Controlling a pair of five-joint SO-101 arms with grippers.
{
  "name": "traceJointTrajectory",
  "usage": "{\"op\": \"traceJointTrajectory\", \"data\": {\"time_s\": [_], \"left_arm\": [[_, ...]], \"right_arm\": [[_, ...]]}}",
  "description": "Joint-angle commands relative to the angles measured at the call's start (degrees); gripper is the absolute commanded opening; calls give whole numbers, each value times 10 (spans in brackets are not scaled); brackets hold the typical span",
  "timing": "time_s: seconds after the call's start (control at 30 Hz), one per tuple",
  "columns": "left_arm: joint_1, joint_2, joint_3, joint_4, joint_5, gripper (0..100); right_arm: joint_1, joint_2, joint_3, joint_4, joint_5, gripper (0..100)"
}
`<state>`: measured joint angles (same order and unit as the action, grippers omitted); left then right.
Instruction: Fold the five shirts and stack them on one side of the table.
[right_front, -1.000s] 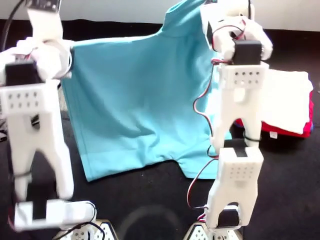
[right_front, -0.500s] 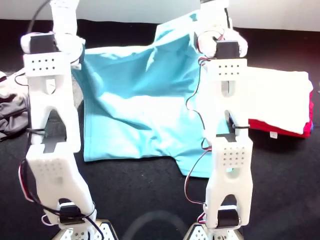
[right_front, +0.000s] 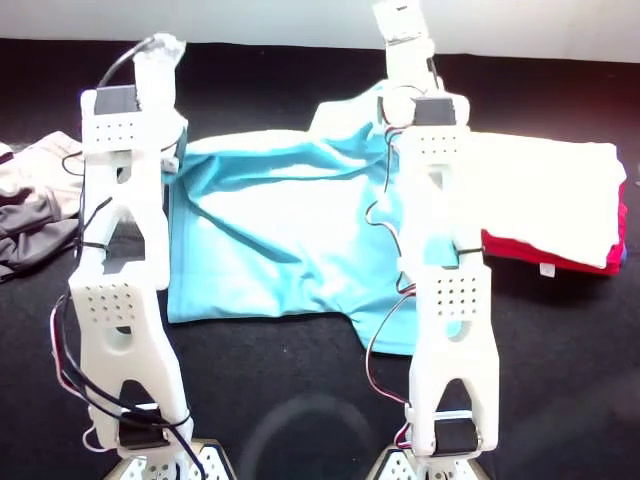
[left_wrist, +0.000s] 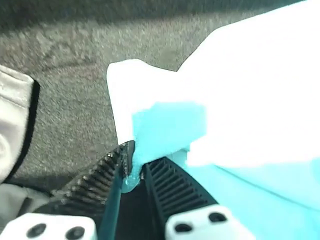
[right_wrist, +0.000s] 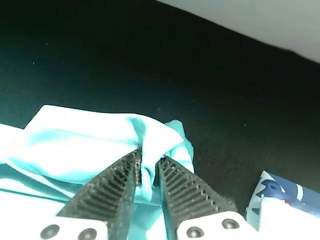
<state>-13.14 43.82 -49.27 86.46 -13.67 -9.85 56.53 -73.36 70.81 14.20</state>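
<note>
Both arms have been lowered toward the table (right_front: 300, 385), and the blue shirt (right_front: 280, 240), which was held up high a moment ago, has been let down so that most of it is now laid on the dark cloth. A few bumps and folds can be seen in it near the far edge. The left gripper (left_wrist: 135, 160) is pressed together on a corner of the blue shirt at its far left side, with a bit of cloth caught between the ribbed fingers (left_wrist: 170, 187). The right gripper (right_wrist: 148, 157) is pinched on a bunched-up bit of the same shirt at its far right side, close to the back of the table. A stack of folded shirts is kept on the right side of the table, with a white shirt (right_front: 550, 195) on top and a red shirt (right_front: 545, 258) under it. A small heap of grey and pale clothes (right_front: 35, 215) is left unfolded at the left edge, apart from the blue shirt.
</note>
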Motion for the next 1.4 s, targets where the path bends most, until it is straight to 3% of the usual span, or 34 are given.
{"op": "traceJointTrajectory", "data": {"time_s": [0.0,0.2,0.37,0.73,0.83,1.03,1.37], "left_arm": [[11,-7,-32,50,-2,10],[24,-7,-124,147,-2,10],[29,-7,-122,156,-40,10],[32,-230,189,153,-86,10],[36,-274,255,152,-104,10],[36,-276,336,152,-127,10],[42,-275,428,152,-164,10]], "right_arm": [[15,-32,-63,80,5,6],[32,-36,-160,222,7,6],[33,-39,-211,304,5,6],[79,-96,-183,305,5,6],[73,-175,-66,305,5,6],[73,-344,322,295,4,6],[76,-640,753,174,8,6]]}}
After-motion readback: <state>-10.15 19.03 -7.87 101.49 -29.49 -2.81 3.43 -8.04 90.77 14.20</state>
